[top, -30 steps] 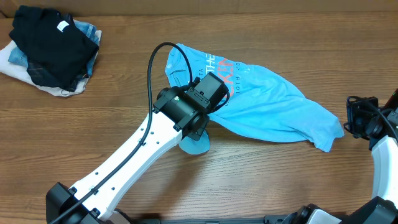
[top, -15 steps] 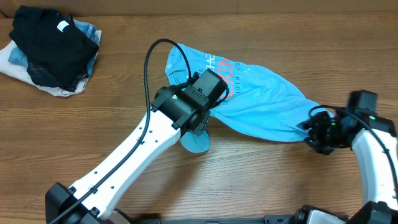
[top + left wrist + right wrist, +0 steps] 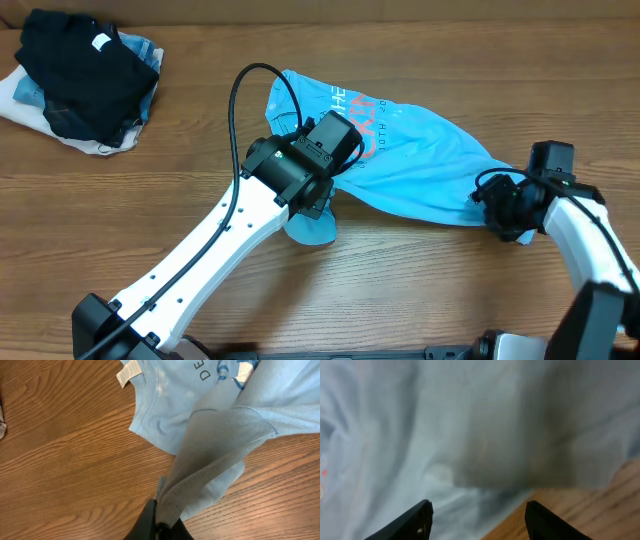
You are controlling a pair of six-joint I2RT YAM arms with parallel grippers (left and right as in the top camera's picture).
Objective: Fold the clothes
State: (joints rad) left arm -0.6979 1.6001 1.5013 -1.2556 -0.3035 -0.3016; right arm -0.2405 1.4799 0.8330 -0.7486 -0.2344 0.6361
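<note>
The clothes are a sky-blue shirt (image 3: pixel 430 160) with white and pink lettering, lying crumpled across the middle of the table. My left gripper (image 3: pixel 318 205) is at the shirt's left end. In the left wrist view this gripper (image 3: pixel 162 521) is shut on a lifted fold of the shirt (image 3: pixel 220 430), and the white neck label (image 3: pixel 129 372) lies flat on the wood. My right gripper (image 3: pixel 497 205) is at the shirt's right end. The right wrist view has that gripper (image 3: pixel 480 520) open, its fingers (image 3: pixel 417 522) spread just over the shirt (image 3: pixel 470 425), with nothing between them.
At the back left corner a black garment with a white tag (image 3: pixel 85 75) is piled on denim and white fabrics (image 3: pixel 20 100). The left arm's black cable (image 3: pixel 240 100) loops above the wrist. Bare wood table (image 3: pixel 430 280) lies in front of the shirt.
My right arm has swung left from the table's right edge onto the shirt's right end, and its jaws have widened. The left gripper has held its fold and shifted only slightly.
</note>
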